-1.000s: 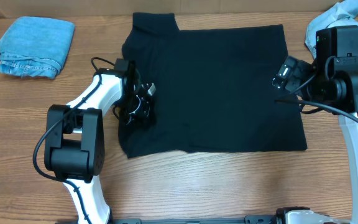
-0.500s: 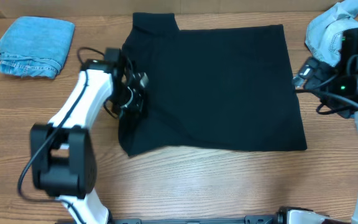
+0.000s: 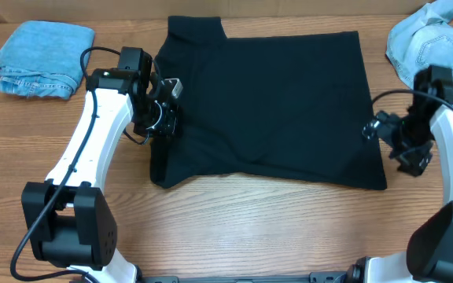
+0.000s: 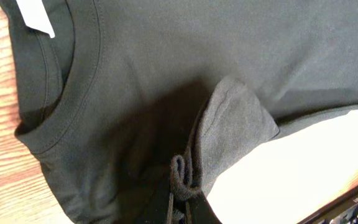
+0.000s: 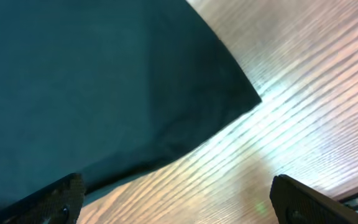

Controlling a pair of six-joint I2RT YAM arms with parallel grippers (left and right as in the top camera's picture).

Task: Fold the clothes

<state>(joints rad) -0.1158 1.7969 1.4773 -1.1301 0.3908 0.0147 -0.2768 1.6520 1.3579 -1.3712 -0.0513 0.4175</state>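
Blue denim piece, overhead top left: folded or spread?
Folded: the blue denim piece is a compact rectangle with stacked layered edges.

The denim (image 3: 419, 43) at the overhead's top left is fully in view. The tag (image 4: 35, 14) is cut off at the left wrist view's top.

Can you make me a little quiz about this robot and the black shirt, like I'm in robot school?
1. What is the left pincer pinching?
A a sock
B the T-shirt
C nothing
2. True or false: the right pincer is shut on the T-shirt.
3. Fill the gap: the folded denim lies on the table on the robot's ___ side.

Key: 1 B. 2 false: it is open, by the T-shirt's corner. 3 left.
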